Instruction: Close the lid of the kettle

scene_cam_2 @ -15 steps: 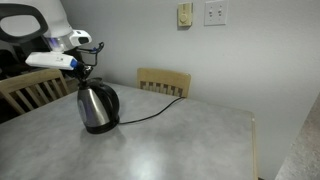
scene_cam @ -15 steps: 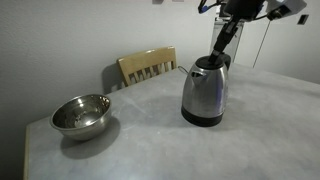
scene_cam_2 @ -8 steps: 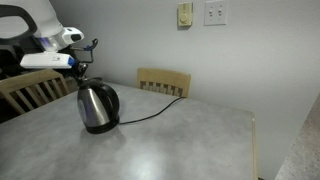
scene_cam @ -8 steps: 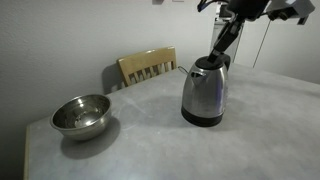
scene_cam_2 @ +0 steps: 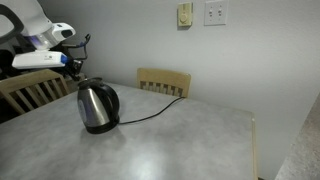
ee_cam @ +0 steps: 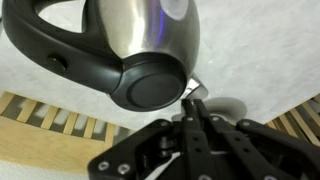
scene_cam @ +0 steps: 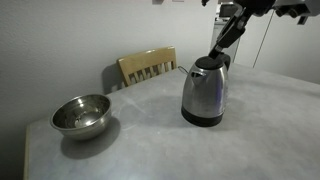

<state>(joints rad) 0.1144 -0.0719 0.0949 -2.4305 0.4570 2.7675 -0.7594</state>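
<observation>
Since a hinged lid is pushed rather than picked up, the gripper (ee_cam: 195, 108) is carried with its fingers (ee_cam: 186, 128) drawn together and nothing between them, so that one narrow tip is offered for pressing. It is held at a slant over the top of the kettle (scene_cam: 204, 90), which is judged to leave the lid's swing unblocked. The kettle is stood upright on the table (scene_cam: 140, 140), its weight and broad base presumably being relied on to keep it from sliding under a push (no second arm is there to steady it).

In the wrist view the lid (ee_cam: 155, 85) is seen as a round black disc just ahead of the fingertips and slightly to one side; whether it is touched cannot be told. Beyond it the steel body is spread, and the handle (ee_cam: 70, 60) is curved away to the side. Whether the lid is fully seated cannot be settled from these views, so the closing is judged possibly unfinished.
</observation>
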